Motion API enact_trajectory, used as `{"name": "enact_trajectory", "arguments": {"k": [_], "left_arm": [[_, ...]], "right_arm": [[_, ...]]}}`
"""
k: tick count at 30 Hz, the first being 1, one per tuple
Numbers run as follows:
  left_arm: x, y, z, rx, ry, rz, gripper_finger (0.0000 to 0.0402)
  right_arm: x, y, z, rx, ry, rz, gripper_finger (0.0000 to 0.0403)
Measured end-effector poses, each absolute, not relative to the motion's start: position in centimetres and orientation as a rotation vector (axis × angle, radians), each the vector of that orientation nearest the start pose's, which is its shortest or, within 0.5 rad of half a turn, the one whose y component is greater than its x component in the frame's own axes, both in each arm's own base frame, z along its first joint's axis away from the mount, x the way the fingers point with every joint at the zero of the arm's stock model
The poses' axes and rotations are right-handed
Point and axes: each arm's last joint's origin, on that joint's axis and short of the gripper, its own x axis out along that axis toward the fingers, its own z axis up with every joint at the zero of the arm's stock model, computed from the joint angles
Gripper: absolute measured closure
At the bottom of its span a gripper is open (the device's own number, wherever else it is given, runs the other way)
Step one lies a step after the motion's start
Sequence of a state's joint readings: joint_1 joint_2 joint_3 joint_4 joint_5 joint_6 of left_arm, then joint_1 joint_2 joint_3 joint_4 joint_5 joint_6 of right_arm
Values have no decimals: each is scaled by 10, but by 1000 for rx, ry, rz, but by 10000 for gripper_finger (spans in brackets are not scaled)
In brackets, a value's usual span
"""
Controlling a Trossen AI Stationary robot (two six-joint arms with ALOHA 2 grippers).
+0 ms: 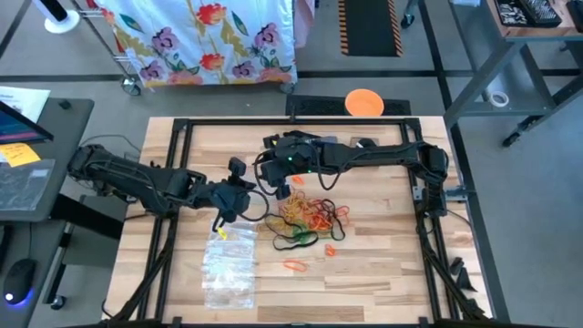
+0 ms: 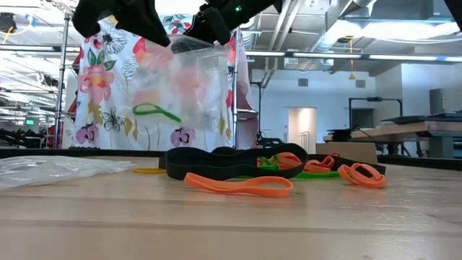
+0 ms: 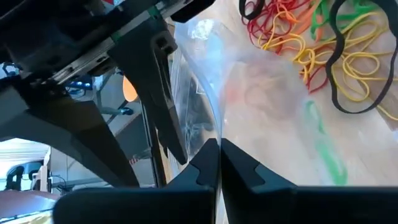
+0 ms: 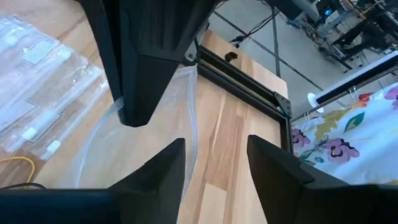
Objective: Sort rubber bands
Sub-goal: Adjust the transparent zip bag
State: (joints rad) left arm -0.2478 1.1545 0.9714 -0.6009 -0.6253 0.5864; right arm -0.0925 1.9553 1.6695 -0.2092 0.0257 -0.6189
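Note:
My left gripper (image 1: 244, 202) (image 3: 217, 163) is shut on a clear plastic bag (image 2: 188, 79) that hangs above the table's middle. One green rubber band (image 2: 155, 110) (image 3: 323, 149) lies inside the bag. My right gripper (image 1: 278, 185) (image 4: 214, 146) stands open at the bag's rim (image 4: 193, 124), facing the left gripper. A tangled pile of red, orange, yellow, green and black rubber bands (image 1: 310, 217) (image 3: 311, 37) lies on the wood just right of centre. Loose orange bands (image 1: 293, 265) (image 2: 238, 185) lie nearer the front edge. My left gripper pinches the bag's upper edge (image 3: 216, 127) between its two shut fingers, coming slanting down from the table's left. One layer or two, I cannot tell. The bag hangs below the fingers, clear of the table. My right gripper has the bag's rim beside one finger (image 4: 168, 168); whether it touches, I cannot tell.
A stack of clear plastic bags (image 1: 228, 264) (image 4: 37, 93) lies at the front left, with a yellow band (image 2: 148, 171) beside it. Black frame rails (image 1: 182, 128) border the tabletop. An orange disc (image 1: 363, 102) lies beyond the far edge.

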Motion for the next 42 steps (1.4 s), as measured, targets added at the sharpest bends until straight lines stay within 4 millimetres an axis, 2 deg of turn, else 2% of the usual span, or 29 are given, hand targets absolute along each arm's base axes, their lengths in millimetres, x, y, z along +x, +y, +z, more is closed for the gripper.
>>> {"name": "enact_trajectory", "arguments": {"k": [5,8,15,26,31,36,42], "left_arm": [[227,-41,294,893,815,98,401],[226,-41,293,952,830,61,401],[231,-43,293,1040,803,-24,401],[245,-48,288,1147,773,-76,401],[245,-48,290,1137,751,-75,401],[245,-53,290,1137,732,-96,401],[244,-56,290,1121,722,-101,401]], "right_arm": [[452,-42,291,-524,547,64,220],[449,-40,298,-429,590,129,221],[446,-43,307,-346,606,189,223],[448,-34,298,-317,656,212,223],[447,-30,297,-313,671,222,225],[447,-27,297,-310,670,227,251],[450,-28,301,-327,615,216,326]]}}
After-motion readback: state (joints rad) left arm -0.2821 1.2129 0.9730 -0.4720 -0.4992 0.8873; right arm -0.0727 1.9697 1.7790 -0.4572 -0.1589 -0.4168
